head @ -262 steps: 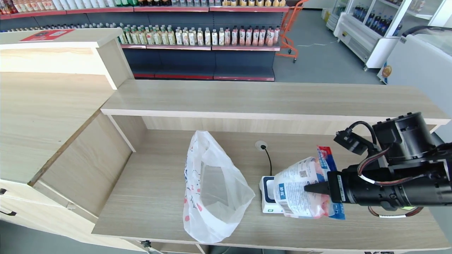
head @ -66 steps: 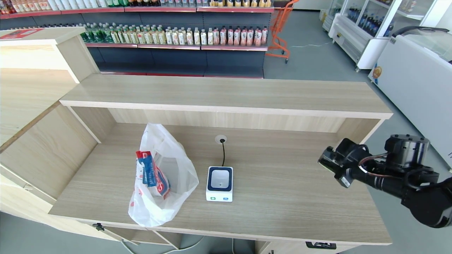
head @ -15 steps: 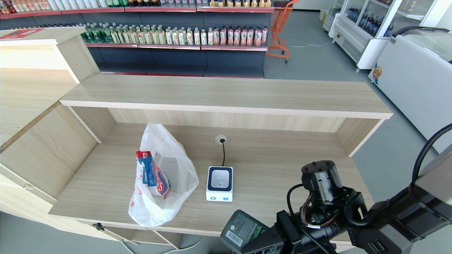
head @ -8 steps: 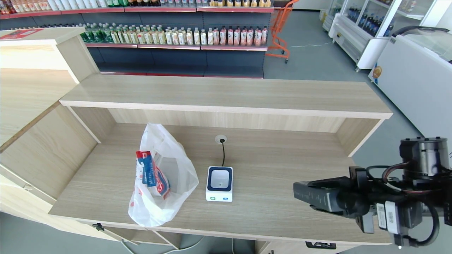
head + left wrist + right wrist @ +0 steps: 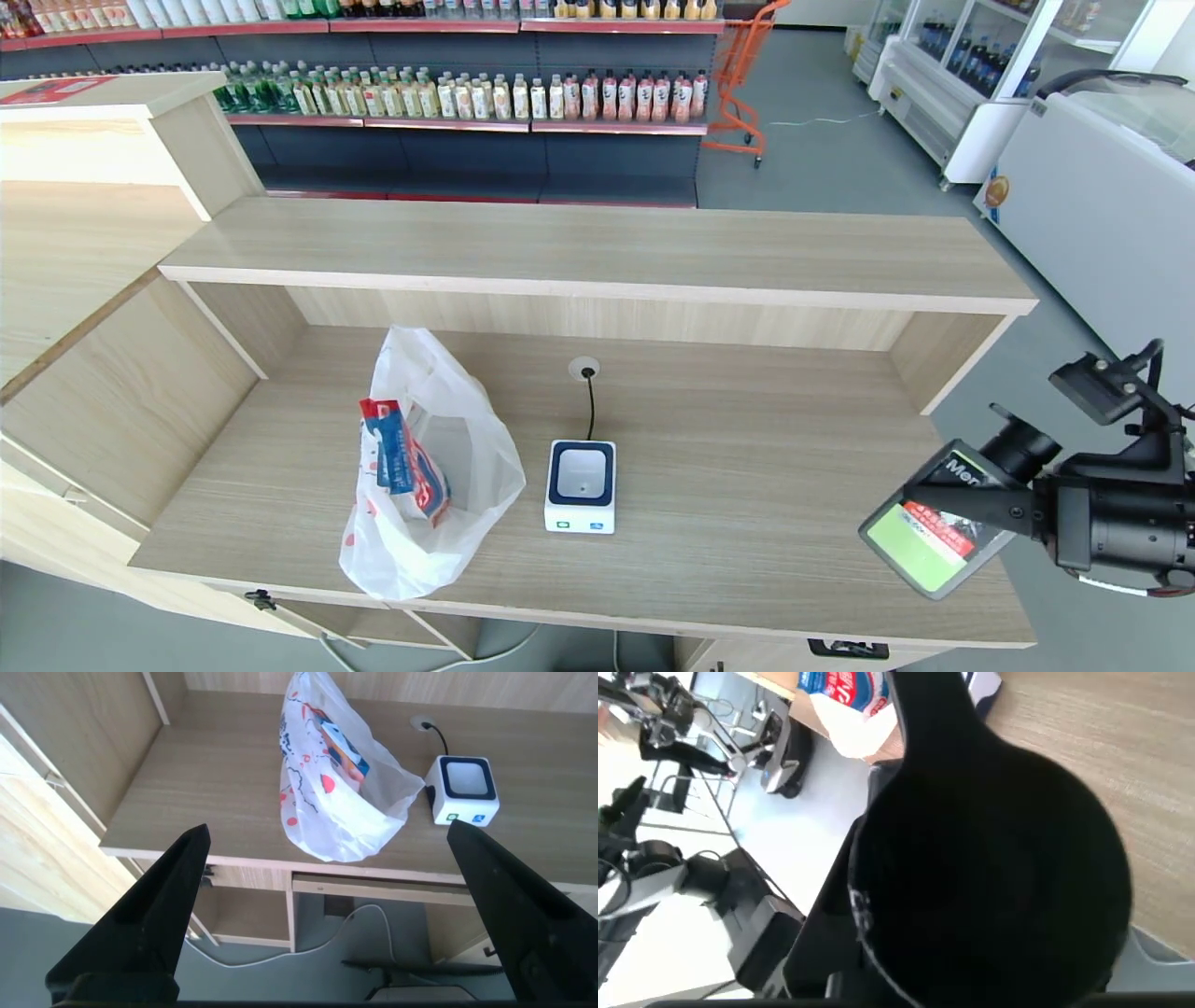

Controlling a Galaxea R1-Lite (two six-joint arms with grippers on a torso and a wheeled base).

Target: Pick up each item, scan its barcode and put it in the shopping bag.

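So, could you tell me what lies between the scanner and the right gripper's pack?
Just bare counter between the scanner and the pack, as the head view shows.

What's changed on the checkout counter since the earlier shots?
The snack packet, held over the scanner at first, now sits in the shopping bag. The right gripper let it go, swung off right, took hold of a dark pack and has brought it up by the counter's right end. Bag and scanner stayed put; the head camera shifted early on.
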